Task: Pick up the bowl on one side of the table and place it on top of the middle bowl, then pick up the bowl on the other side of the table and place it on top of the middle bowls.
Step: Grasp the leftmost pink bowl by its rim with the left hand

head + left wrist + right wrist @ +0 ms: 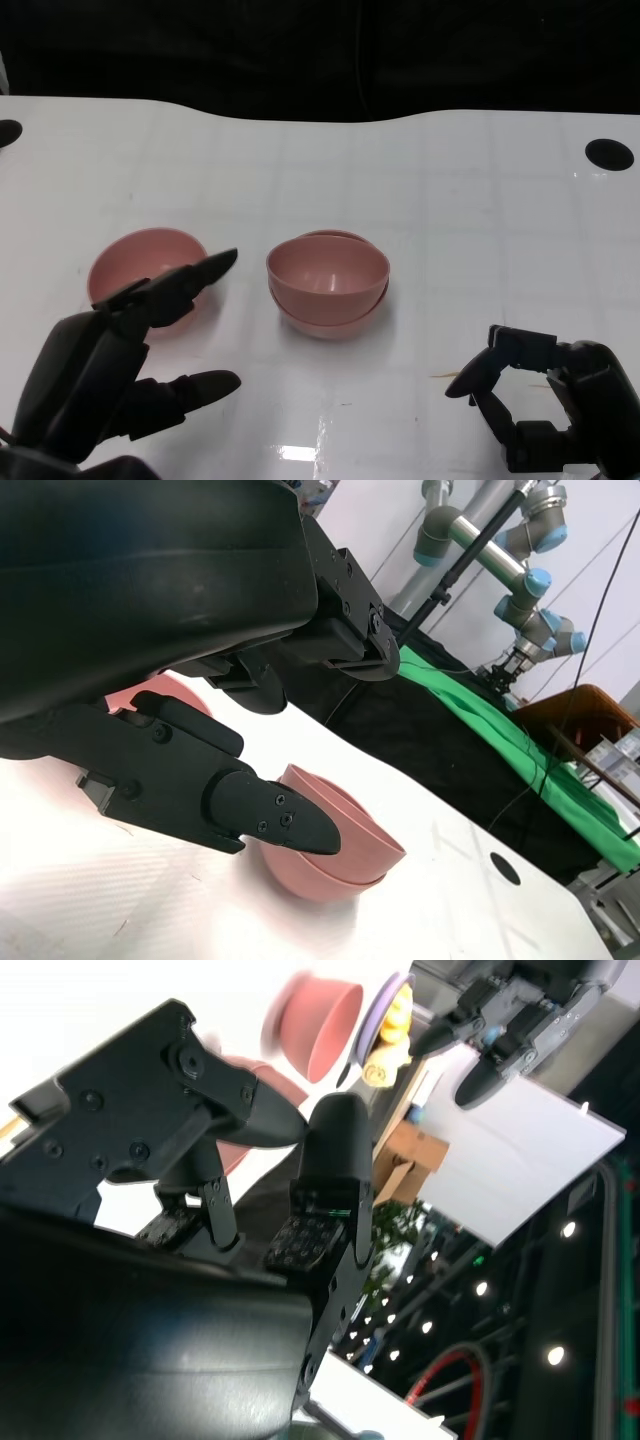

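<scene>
The stacked bowls point(328, 285) sit near the middle of the table point(450, 200), one bowl nested in the other, the upper one tilted slightly away from the robot. Taking that stack as the landmark, the single bowl point(145, 265) stands to its left, apart from it, at about the same depth. The left hand point(110, 365) is left of the stack and nearer the robot, its upper fingers point(195, 275) reaching over the single bowl's near rim. The right hand point(545, 400) lies right of the stack and nearer the robot, well apart from it, close to the table's near edge.
</scene>
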Tool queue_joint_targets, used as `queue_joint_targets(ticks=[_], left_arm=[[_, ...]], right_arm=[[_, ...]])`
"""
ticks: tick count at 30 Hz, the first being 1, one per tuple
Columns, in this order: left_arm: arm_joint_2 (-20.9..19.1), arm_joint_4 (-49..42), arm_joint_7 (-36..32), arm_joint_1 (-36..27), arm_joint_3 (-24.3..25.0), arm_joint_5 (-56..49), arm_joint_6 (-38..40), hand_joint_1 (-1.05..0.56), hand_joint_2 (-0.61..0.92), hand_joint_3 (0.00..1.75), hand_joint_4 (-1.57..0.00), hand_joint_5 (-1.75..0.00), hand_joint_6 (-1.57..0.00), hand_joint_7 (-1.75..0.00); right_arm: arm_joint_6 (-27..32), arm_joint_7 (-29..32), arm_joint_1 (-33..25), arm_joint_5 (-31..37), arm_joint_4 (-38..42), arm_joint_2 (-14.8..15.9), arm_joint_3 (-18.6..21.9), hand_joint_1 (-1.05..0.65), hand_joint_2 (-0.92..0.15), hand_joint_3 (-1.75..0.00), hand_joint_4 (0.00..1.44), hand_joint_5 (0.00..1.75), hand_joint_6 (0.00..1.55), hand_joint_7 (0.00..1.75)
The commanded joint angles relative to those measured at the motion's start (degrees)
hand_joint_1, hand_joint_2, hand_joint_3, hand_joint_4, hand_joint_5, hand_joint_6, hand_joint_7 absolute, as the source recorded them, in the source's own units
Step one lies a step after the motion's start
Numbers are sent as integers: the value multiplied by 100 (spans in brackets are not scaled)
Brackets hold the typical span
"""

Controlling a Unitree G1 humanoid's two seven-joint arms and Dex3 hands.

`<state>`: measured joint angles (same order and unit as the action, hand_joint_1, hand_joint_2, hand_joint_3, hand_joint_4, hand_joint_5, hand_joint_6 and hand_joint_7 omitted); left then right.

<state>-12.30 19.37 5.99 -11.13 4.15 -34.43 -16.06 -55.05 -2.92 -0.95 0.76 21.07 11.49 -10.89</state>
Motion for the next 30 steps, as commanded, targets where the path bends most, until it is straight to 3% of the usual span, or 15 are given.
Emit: queue_joint_targets(ticks=[1,7,16,30], left_arm=[[-267,403,-202,286,-81,-1328,554,-55,90,1,-34,-30,-39,0],[-335,405,-112,599,-440,-2445,1314,-58,89,0,-36,-28,-36,0],[-367,-497,-56,1216,-1007,-3353,2322,-60,88,0,-40,-24,-35,0],[-440,-2089,402,2157,-1804,-3556,3452,-61,88,0,-52,-11,-39,0]], right_arm=[[540,-414,-271,-664,-393,-33,-1,-19,-37,-135,89,173,83,152],[933,-853,-414,-964,-681,-148,153,-20,-36,-134,87,175,79,159],[1017,-1101,-497,-928,-771,-327,363,-19,-37,-133,87,175,78,160],[1074,-1262,-565,-839,-820,-473,526,-20,-37,-132,87,175,78,159]])
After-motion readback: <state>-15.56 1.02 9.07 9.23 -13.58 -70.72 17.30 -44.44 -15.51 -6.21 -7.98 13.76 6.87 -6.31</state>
